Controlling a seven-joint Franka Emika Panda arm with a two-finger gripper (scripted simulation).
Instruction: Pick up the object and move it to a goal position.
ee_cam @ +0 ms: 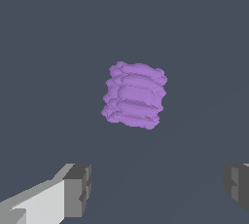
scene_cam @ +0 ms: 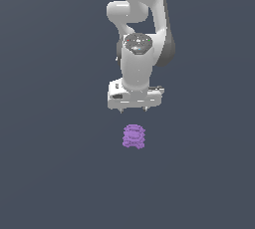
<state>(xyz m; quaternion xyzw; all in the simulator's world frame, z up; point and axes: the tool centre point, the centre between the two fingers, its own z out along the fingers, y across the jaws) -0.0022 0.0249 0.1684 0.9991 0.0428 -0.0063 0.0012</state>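
The purple object (scene_cam: pixel 134 137) sits on the counter (scene_cam: pixel 55 173) nearest you, at six o'clock from your hand (scene_cam: pixel 134 109). Behind it the hand hangs empty, fingers (ee_cam: pixel 77 190) spread wide, apparently to straddle the narrower object.

Glossy white Franka arm (scene_cam: pixel 138 34) with rounded, bulbous joint housings, dark grey bands at the seams, a grey cap dotted red and green, a boxy white gripper (scene_cam: pixel 134 108) — stubby grey ridged fingertips (ee_cam: pixel 78 190).

No readable text, label, brand, number or sign anywhere in either view.
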